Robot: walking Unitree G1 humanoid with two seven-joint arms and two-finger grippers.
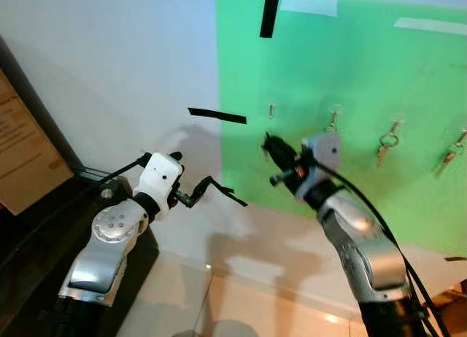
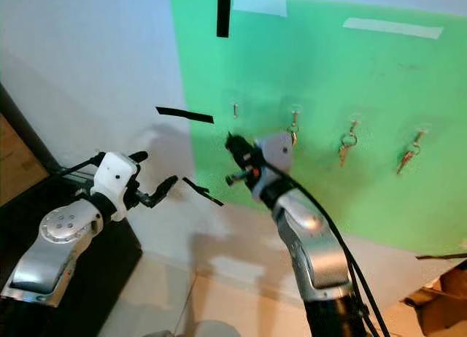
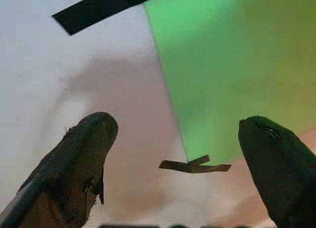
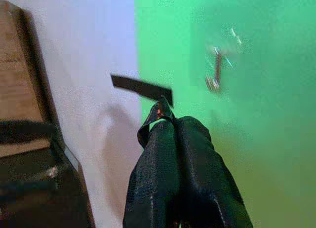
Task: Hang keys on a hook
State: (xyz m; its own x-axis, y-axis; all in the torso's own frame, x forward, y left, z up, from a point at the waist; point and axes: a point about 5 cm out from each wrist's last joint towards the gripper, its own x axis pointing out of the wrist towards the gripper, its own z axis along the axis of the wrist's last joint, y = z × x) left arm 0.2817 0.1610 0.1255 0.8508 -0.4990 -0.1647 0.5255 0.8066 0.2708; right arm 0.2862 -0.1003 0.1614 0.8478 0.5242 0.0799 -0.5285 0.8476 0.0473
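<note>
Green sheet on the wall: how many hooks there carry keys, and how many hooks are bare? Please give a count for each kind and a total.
Hooks with keys: 3
Bare hooks: 1
Total: 4 hooks

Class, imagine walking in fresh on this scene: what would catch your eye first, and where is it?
The bright green sheet taped to the white wall, with three key sets hanging in a row and one bare hook at their left. Just below that hook, the right tool is raised, fingers pressed shut on a small loop, while the left tool is open beside it.
</note>
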